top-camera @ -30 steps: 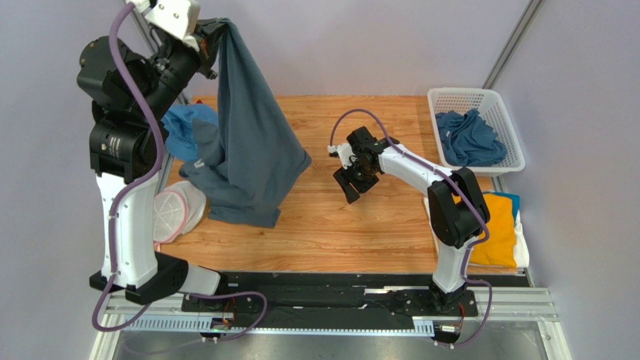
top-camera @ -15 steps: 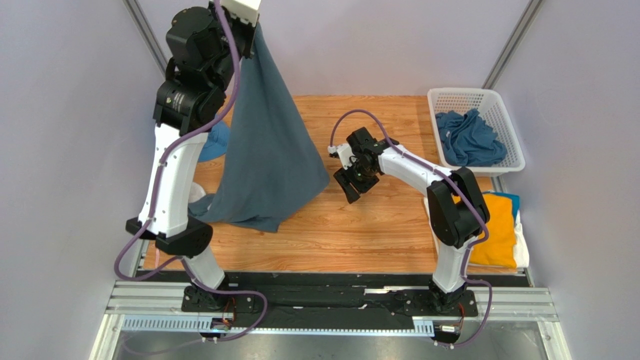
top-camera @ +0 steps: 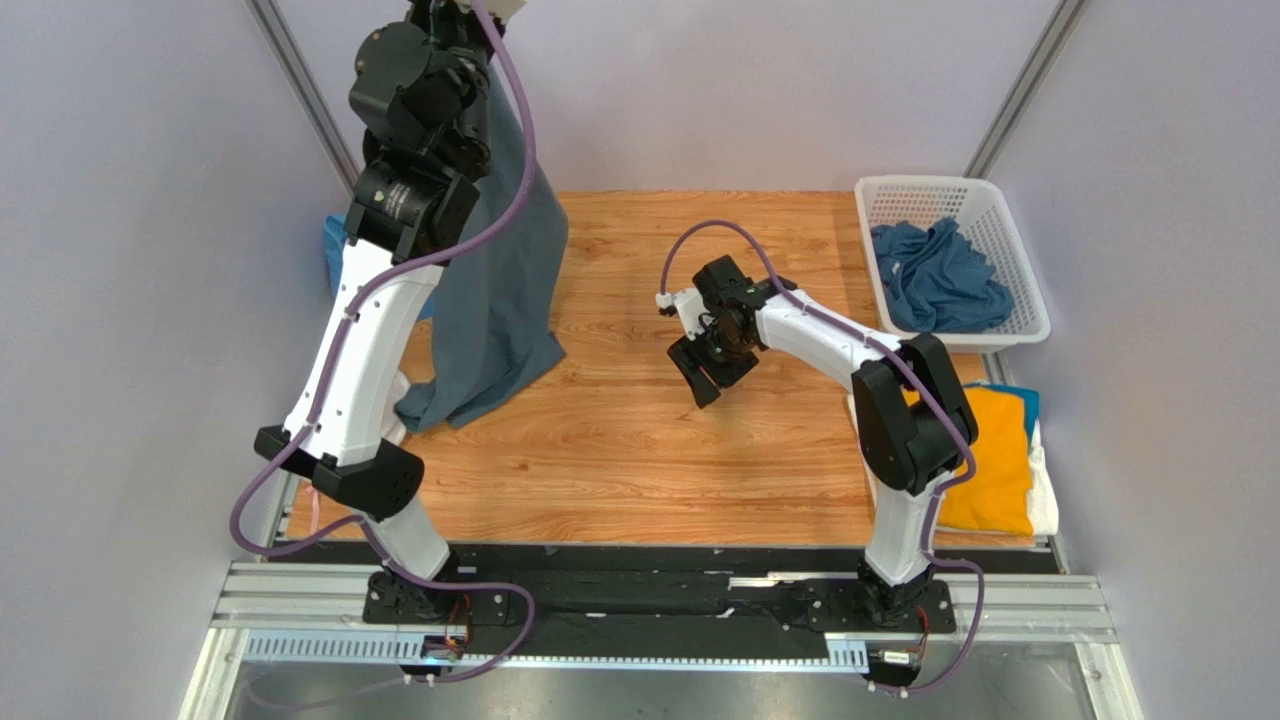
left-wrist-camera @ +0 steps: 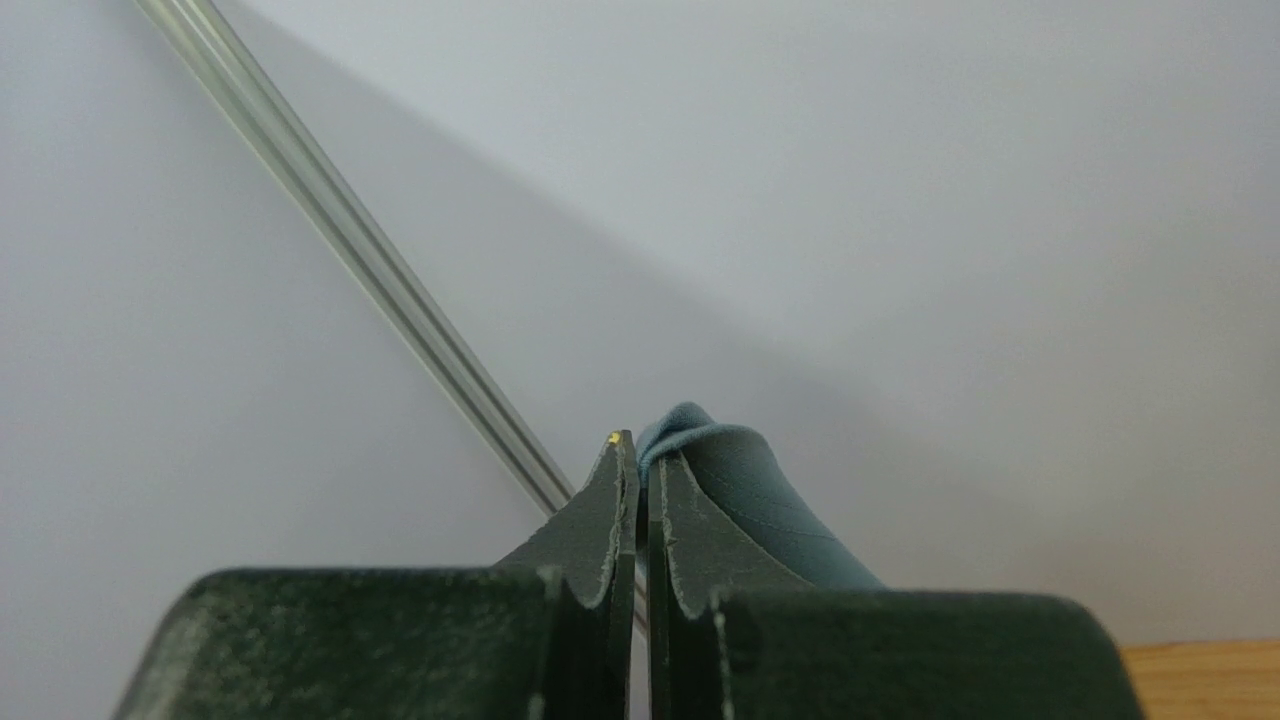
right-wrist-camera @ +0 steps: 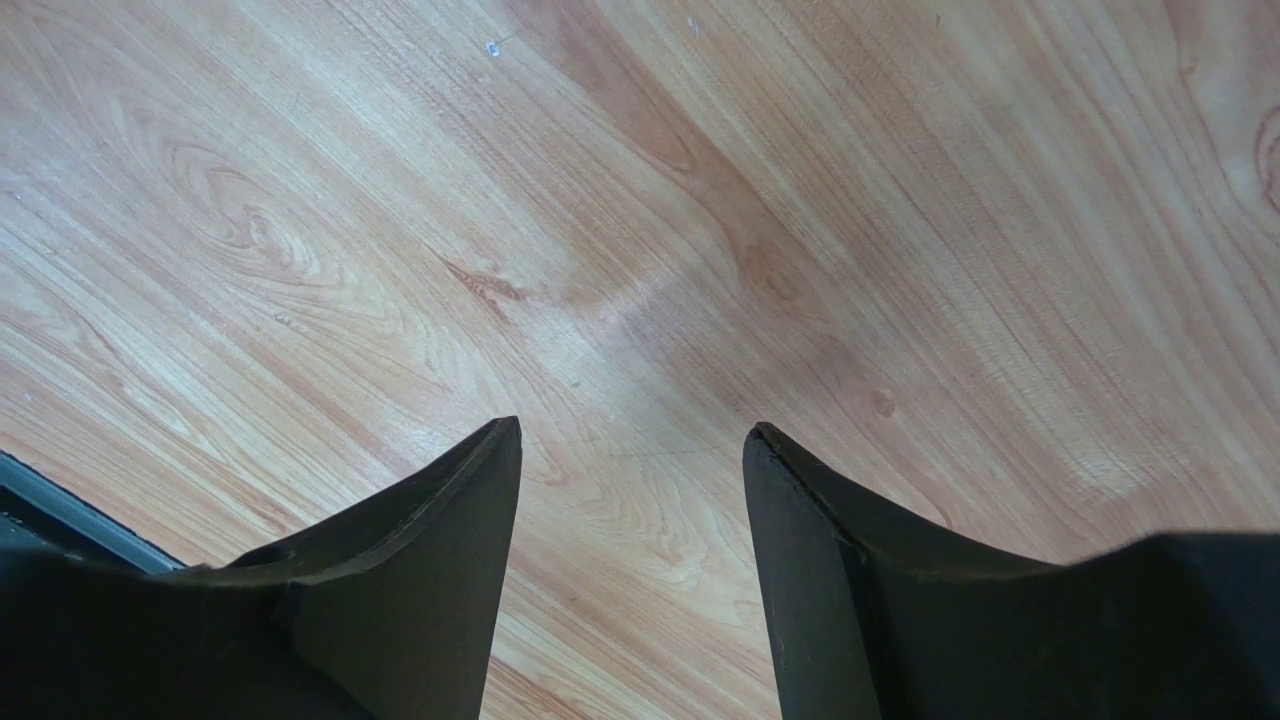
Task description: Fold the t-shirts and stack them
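My left gripper [left-wrist-camera: 640, 450] is raised high at the back left and is shut on a dark slate-blue t-shirt [top-camera: 496, 285]. The shirt hangs down from it in a long drape, its lower hem touching the wooden table [top-camera: 661, 450]. In the left wrist view a fold of the shirt [left-wrist-camera: 721, 473] sticks out between the shut fingers. My right gripper [top-camera: 706, 372] is open and empty above the table's middle, also in the right wrist view [right-wrist-camera: 631, 435]. More slate-blue shirts [top-camera: 939, 278] lie in the white basket [top-camera: 887, 203]. A folded mustard-yellow shirt [top-camera: 999, 458] lies on a stack at the right.
A bright blue cloth [top-camera: 334, 240] shows behind the left arm at the table's left edge. White and bright blue cloth [top-camera: 1041, 450] peeks from under the yellow shirt. Metal frame posts [top-camera: 293, 83] stand at both back corners. The table's near edge meets a black rail [top-camera: 646, 563].
My left arm has swung rightward, moving the slate-blue shirt so it hangs narrower and mostly off the table. The white mesh pouch is now hidden. My right gripper has not moved.
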Tool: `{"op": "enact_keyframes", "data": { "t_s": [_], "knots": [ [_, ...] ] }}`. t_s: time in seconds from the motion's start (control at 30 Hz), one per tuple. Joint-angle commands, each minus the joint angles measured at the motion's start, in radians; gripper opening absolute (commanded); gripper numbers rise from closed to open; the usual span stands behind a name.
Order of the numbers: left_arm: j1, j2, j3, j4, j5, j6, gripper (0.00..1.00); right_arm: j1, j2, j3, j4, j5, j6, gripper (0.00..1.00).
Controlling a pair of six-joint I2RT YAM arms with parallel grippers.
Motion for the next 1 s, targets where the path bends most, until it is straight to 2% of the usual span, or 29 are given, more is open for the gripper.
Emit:
{"op": "enact_keyframes", "data": {
  "t_s": [0.0, 0.07, 0.17, 0.2, 0.4, 0.6, 0.67, 0.77, 0.83, 0.97],
  "knots": [
    [-0.004, -0.049, -0.066, 0.104, 0.015, 0.028, 0.0, 0.005, -0.009, 0.005, 0.019, -0.034, 0.022, 0.6],
    [-0.004, -0.054, -0.062, 0.056, 0.047, -0.034, 0.0, 0.005, -0.007, 0.002, 0.019, -0.029, 0.019, 0.6],
    [-0.004, -0.074, -0.065, -0.131, 0.231, -0.152, 0.0, 0.007, -0.004, -0.007, 0.022, -0.022, 0.014, 0.6],
    [-0.004, -0.088, -0.068, -0.163, 0.36, -0.178, 0.0, 0.005, -0.003, -0.009, 0.022, -0.023, 0.012, 0.6],
    [-0.01, -0.109, -0.128, -0.239, 0.636, -0.325, 0.0, 0.007, -0.01, -0.01, 0.022, -0.006, 0.019, 0.59],
    [-0.024, -0.121, -0.246, -0.283, 0.734, -0.393, 0.0, -0.018, -0.039, -0.013, 0.07, 0.199, 0.074, 0.59],
    [-0.044, -0.146, -0.35, -0.276, 0.731, -0.388, 0.0, -0.061, -0.047, 0.002, 0.071, 0.207, 0.097, 0.59],
    [-0.068, -0.21, -0.506, -0.225, 0.719, -0.384, 0.0, -0.139, -0.032, 0.047, 0.065, 0.308, 0.123, 0.6],
    [-0.085, -0.25, -0.6, -0.208, 0.713, -0.382, 0.0, -0.214, -0.024, 0.089, 0.058, 0.316, 0.134, 0.6],
    [-0.119, -0.258, -0.686, -0.213, 0.72, -0.38, 0.0, -0.337, 0.01, 0.21, 0.012, 0.274, 0.144, 0.6]
  ]
}}
